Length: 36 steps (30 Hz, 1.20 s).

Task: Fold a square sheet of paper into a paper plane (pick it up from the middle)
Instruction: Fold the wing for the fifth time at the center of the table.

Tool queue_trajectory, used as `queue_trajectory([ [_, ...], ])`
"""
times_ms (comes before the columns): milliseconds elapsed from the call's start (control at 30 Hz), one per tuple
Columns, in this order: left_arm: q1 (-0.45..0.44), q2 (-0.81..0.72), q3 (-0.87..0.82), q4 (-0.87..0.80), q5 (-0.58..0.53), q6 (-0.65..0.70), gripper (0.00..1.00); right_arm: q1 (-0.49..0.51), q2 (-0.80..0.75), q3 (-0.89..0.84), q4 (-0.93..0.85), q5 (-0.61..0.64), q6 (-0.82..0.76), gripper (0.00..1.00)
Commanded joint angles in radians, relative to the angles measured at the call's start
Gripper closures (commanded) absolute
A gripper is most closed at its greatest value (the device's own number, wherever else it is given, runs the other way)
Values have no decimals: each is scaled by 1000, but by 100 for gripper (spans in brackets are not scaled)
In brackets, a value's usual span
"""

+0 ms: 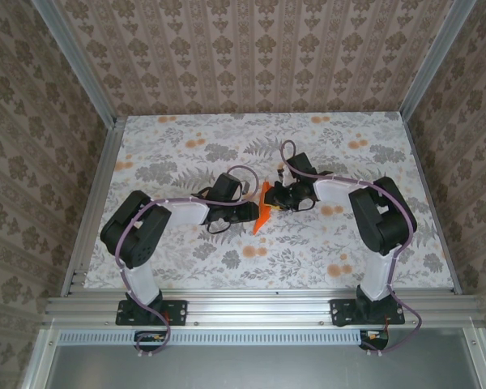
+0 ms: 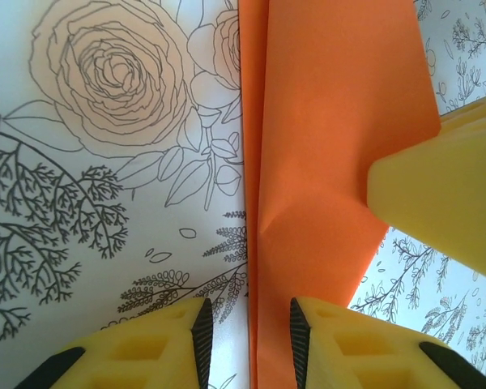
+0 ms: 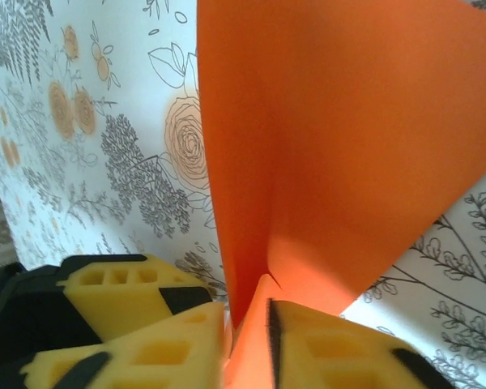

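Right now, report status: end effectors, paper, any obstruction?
Right end effector shut on orange sheet. Left end effector open, sheet edge between its jaws. Sheet creased along the middle. No obstacle seen near it.

Looks like a lab robot cell, a purpose-built rig. Boxed in by aluminium extrusion posts (image 1: 76,65), with a matching rail (image 1: 251,306) along the near edge. Skinned on three sides with damask wallpaper (image 1: 251,57). Topped with a bench (image 1: 178,263) wrapped in a printed floral sheet, a staged backdrop look. Fitted with a left arm (image 1: 142,235) and right arm (image 1: 381,219) bolted side by side at the rail, purple cables (image 1: 237,168) looped loose along them. Fronted by a perforated strip (image 1: 251,335) and a grey panel (image 1: 251,366).
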Motion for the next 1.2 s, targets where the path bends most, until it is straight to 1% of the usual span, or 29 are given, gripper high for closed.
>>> queue_trajectory([
  [0,5,-54,-31,14,-36,10,64,6,28,35,35,-33,11,86],
  [100,-6,-113,-85,58,-66,10,58,7,35,35,58,-41,27,90],
  [200,-28,-149,-126,96,-97,12,54,6,40,35,69,-46,39,91],
  [333,-62,-166,-159,137,-119,15,54,6,46,38,69,-43,47,92],
  [400,-78,-165,-157,120,-140,29,54,6,49,40,69,-42,46,92],
  [533,-112,-152,-146,73,-193,44,58,7,58,50,67,-41,47,92],
  [633,-133,-142,-140,40,-246,53,63,6,65,61,64,-43,46,92],
  [933,-171,-105,-112,-18,-356,67,79,5,77,78,58,-45,43,92],
  [1033,-184,-96,-98,-41,-383,73,83,5,81,80,57,-43,43,92],
  [1167,-205,-93,-84,-74,-440,81,89,3,88,84,56,-40,43,92],
])
